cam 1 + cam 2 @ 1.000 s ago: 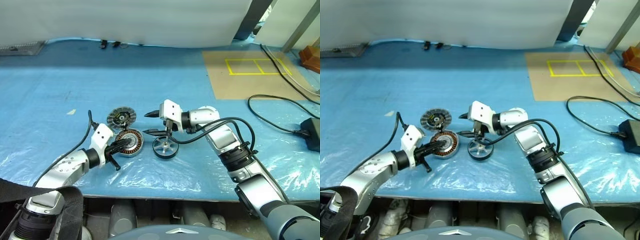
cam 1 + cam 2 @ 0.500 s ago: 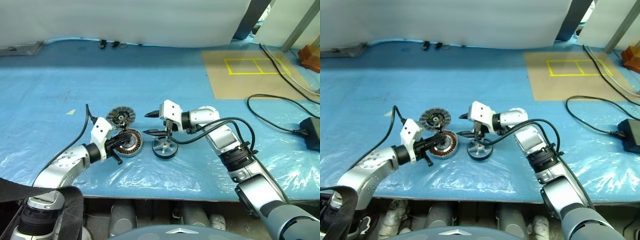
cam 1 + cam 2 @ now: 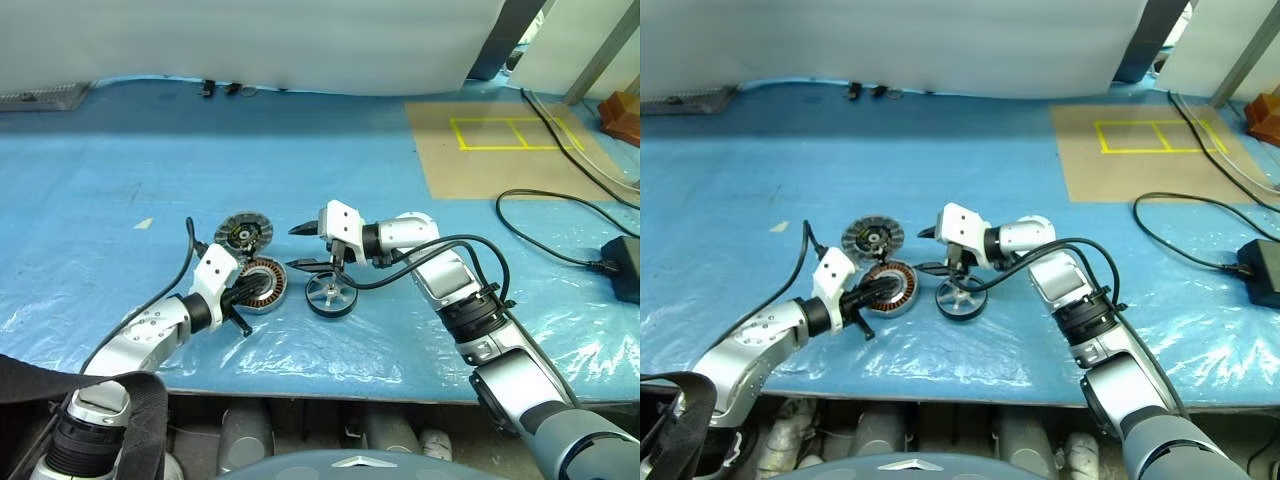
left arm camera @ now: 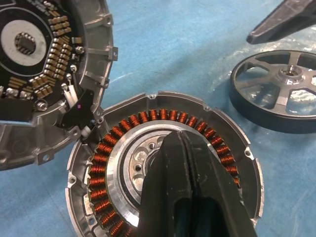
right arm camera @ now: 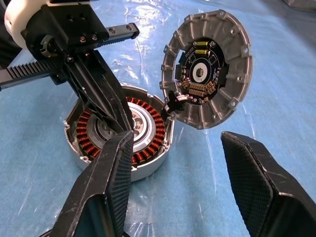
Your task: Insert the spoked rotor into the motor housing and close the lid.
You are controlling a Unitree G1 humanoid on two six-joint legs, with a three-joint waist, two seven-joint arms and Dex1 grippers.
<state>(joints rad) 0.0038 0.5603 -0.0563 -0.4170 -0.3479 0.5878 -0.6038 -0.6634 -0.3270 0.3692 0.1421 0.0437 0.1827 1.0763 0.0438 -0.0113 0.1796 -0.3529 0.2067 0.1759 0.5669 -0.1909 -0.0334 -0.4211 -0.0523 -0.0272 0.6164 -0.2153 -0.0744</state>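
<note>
The left gripper [image 3: 250,295], jaws clenched, is now pressing back over the motor housing [image 3: 262,283]; right gripper [image 3: 298,247] is hovering released above the uninserted spoked rotor [image 3: 330,295]; the lid [image 3: 243,232] is lying beyond.

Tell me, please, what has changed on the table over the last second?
Only the left gripper shifted slightly, shut, fingers on the motor housing. The right gripper stayed open above the spoked rotor; the rotor, housing and lid kept their places.
</note>
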